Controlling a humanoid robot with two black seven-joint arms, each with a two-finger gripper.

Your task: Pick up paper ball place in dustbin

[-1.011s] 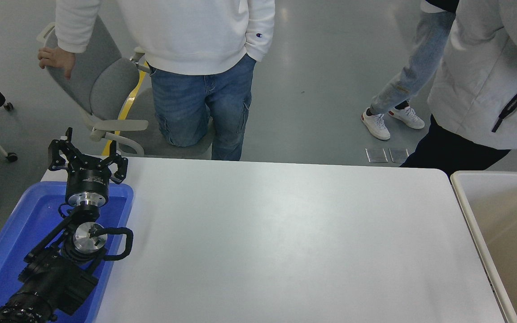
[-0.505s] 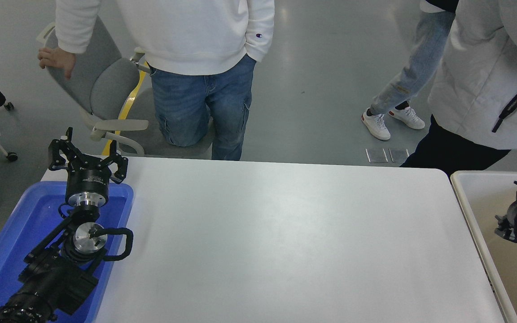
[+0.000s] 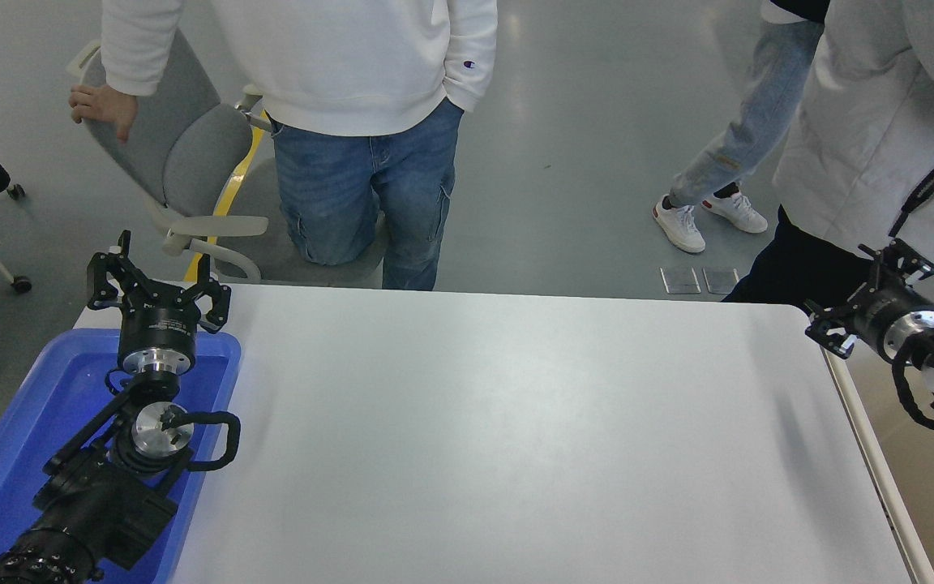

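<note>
The worktop (image 3: 516, 438) fills much of the view's lower half, white and bare across its middle. No paper ball shows anywhere on it, nor in either gripper, nor in the little of the bin that is visible, so where the ball is cannot be told from here.

The bin (image 3: 864, 430) sits hard against the worktop's right edge, only its pale rim and a strip of beige inside in view. Placed there, I judge, so the right arm can reach it with a short swing.

The blue tray (image 3: 37, 414) lies at the worktop's near left corner, with the left arm parked over it.

Three people stand at the far side, one in a white sweatshirt (image 3: 337, 57) and jeans with a hand on a grey chair (image 3: 183, 154), another in a pale jacket (image 3: 880, 122) at the far right, the third seen mostly as jeans and white shoes.

The right gripper (image 3: 868, 296) hangs above the worktop's far right corner, just beside the bin's rim, pointing away and leftward; its fingers are spread with nothing between them. That suggests it is either done with a drop or free to fetch.

The left gripper (image 3: 157, 280) points toward the far edge by the tray, fingers likewise spread and empty.
</note>
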